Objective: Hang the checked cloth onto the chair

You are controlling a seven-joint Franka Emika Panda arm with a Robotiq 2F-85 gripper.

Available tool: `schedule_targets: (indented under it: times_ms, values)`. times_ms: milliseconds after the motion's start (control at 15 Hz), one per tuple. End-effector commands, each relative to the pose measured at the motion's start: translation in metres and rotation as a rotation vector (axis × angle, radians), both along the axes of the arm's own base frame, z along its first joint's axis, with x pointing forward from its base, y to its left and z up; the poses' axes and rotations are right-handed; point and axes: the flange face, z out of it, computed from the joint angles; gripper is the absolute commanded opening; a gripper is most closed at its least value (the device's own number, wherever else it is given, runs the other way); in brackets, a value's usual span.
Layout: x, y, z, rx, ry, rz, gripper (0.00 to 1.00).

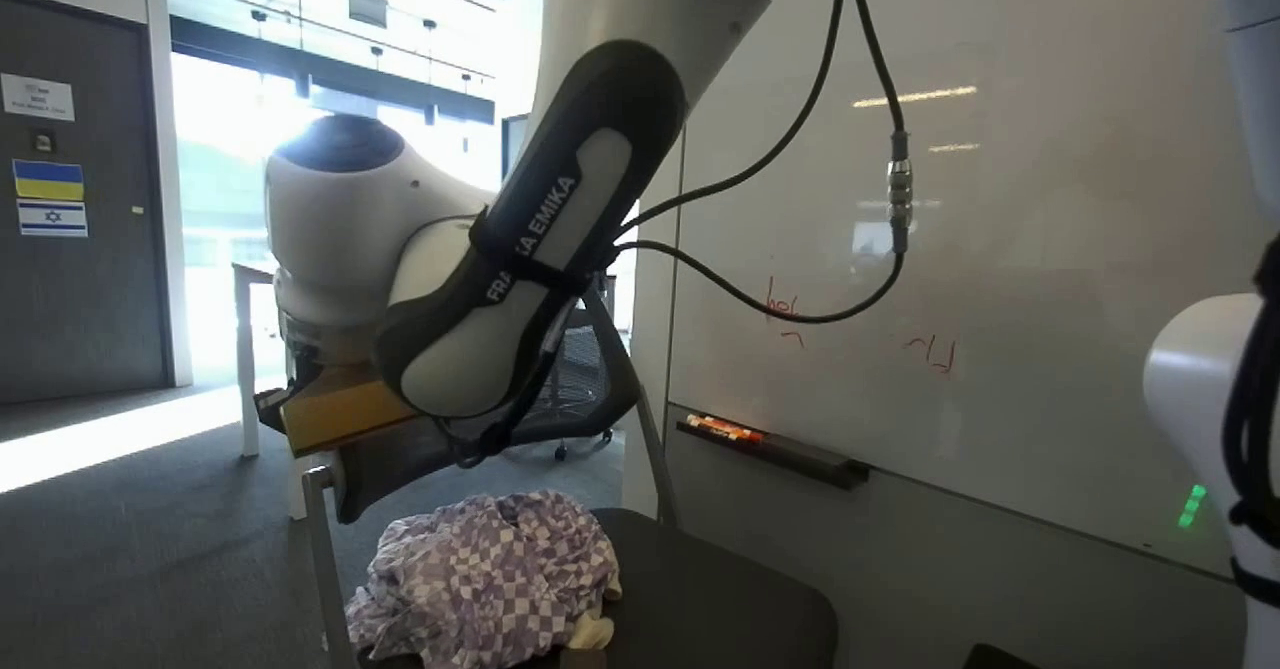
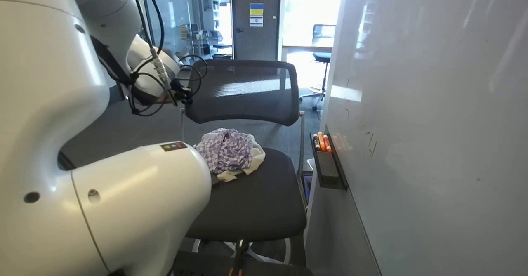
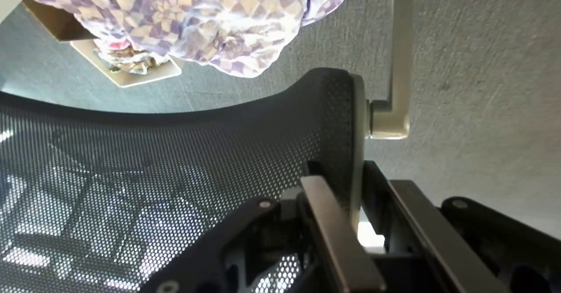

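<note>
The checked cloth (image 1: 490,579) is purple and white and lies bunched on the dark seat of the chair (image 1: 720,599). It also shows in an exterior view (image 2: 227,150) and at the top of the wrist view (image 3: 210,17). The chair has a grey mesh back (image 2: 243,90), which fills the lower left of the wrist view (image 3: 166,153). My gripper (image 3: 342,170) has one finger on each side of the back's side edge and appears shut on it. No cloth is between the fingers. The arm and wrist hide the fingertips in both exterior views.
A cream cloth (image 2: 256,156) sticks out under the checked one. A metal chair post (image 3: 401,65) stands beside the back. A cream tray (image 3: 147,79) and a brown box (image 3: 57,19) show below the cloth. A whiteboard (image 2: 412,123) with a marker tray (image 2: 328,168) borders the chair.
</note>
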Motion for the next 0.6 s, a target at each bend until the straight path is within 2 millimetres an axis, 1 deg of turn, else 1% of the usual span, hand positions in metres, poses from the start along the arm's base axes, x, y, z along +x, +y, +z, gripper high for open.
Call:
schedule_targets:
  times_ms: [0,67,133,533]
  values:
    - [-0.026,-0.008,0.004,0.029,0.174,0.038,0.06]
    - [-0.027,-0.008,0.012,0.032,0.214,0.039,0.07]
    - [-0.028,-0.009,0.015,0.032,0.261,0.041,0.06]
    - [-0.023,-0.028,0.024,-0.016,0.476,0.004,0.07]
